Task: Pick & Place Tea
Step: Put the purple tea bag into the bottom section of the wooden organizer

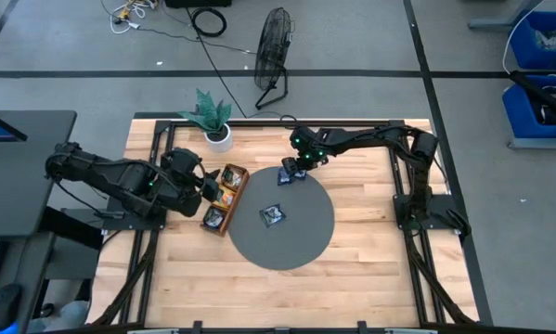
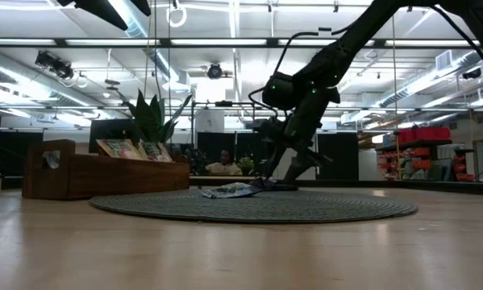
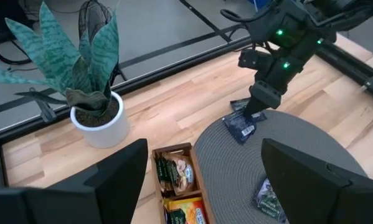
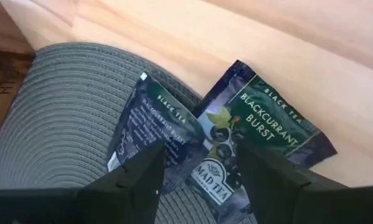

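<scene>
The right gripper (image 1: 294, 172) is down at the far edge of the round grey mat (image 1: 301, 243), its fingers parted and straddling two dark tea sachets (image 4: 217, 140) that overlap there, one lying on the mat and the other half off it on the wooden table (image 1: 370, 269); the fingers are not closed on either and hold nothing. A third dark sachet (image 1: 274, 216) lies alone near the middle of the mat. The wooden tray (image 1: 226, 199) just beside the mat's left edge already has several sachets standing in its compartments. The left gripper (image 1: 207, 186) waits wide open and empty over the tray's left side. The step in hand looks like the pick-up of one of the overlapping pair. The next move calls for closing on only one sachet, since the two overlap and could lift together or slide on the mat.
</scene>
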Tool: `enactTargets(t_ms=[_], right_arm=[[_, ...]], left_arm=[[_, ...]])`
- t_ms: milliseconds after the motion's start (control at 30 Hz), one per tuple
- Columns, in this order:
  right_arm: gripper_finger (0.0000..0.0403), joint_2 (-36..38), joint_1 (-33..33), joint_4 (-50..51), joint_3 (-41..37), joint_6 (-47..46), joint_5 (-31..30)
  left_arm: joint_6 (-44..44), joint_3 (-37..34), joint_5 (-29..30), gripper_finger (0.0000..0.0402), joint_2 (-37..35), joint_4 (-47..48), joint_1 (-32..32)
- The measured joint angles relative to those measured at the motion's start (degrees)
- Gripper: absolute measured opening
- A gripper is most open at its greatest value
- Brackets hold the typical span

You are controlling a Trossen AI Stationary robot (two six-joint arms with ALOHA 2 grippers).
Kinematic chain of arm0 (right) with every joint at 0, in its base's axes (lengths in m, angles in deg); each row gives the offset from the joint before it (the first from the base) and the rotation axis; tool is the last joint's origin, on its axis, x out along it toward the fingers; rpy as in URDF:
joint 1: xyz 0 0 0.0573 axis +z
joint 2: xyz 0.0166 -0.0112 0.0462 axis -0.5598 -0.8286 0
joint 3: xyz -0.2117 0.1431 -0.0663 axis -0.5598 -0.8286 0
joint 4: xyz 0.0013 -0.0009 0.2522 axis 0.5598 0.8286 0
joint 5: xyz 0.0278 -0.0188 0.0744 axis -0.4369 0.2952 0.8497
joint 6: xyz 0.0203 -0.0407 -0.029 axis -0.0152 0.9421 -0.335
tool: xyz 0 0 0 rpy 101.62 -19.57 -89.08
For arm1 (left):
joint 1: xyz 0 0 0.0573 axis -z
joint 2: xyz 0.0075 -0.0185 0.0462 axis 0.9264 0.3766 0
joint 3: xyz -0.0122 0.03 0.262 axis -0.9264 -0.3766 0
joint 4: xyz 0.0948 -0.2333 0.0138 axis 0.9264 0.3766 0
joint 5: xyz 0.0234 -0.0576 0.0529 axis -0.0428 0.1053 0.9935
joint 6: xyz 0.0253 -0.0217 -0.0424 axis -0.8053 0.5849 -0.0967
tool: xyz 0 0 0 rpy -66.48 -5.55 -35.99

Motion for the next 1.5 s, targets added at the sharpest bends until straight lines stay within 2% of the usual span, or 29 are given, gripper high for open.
enactTargets(t_ms=[233,333,467,633,667,867,1500], right_arm=[[0.0206,-1.29,0.31,-0.24,0.11,1.84,-0.76],[0.0189,-1.33,0.42,-0.16,0.11,3.34,-2.42],[0.0132,-1.43,0.38,0.05,0.09,5.31,-2.95],[0.0024,-1.51,0.37,0.13,0.03,6.91,-4.12],[0.0013,-1.53,0.35,0.15,0.02,7.19,-4.12],[0.0004,-0.43,0.38,0.62,-0.13,7.59,-3.40],[0.0000,12.30,1.49,0.85,3.29,11.50,-1.22]], left_arm=[[-0.06,0.00,-0.40,0.0316,0.02,-0.19,0.00],[-0.17,0.00,-0.40,0.0316,0.02,-0.18,0.00],[-0.17,0.00,-0.39,0.0316,0.02,-0.16,0.00],[-0.17,0.00,-0.38,0.0316,0.02,-0.14,0.00],[-0.17,0.00,-0.38,0.0316,0.02,-0.14,0.00],[0.21,0.00,-0.38,0.0316,0.02,-0.12,0.00],[0.47,-0.02,-0.67,0.0316,0.02,-1.49,0.00]])
